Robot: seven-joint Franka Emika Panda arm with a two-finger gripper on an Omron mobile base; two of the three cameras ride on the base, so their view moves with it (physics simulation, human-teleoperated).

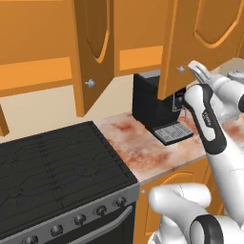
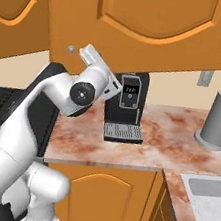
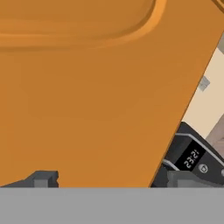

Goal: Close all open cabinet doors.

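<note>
The open cabinet door (image 3: 87, 100) is rigid and hinged (swings freely): push its flat face, knob at 9 o'clock. End effector (image 3: 109, 180) wide, empty.

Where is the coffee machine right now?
The coffee machine stands on the marbled counter against the wall, under an open cabinet door. In the right base view it is just right of the robot's wrist, with a grey canister further right.

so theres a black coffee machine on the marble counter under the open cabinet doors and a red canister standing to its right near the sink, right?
Nearly: the canister is grey, not red, as the right base view shows. The rest holds: the black coffee machine sits on the marble counter under the open cabinet doors, with the canister to its right by the sink.
</note>
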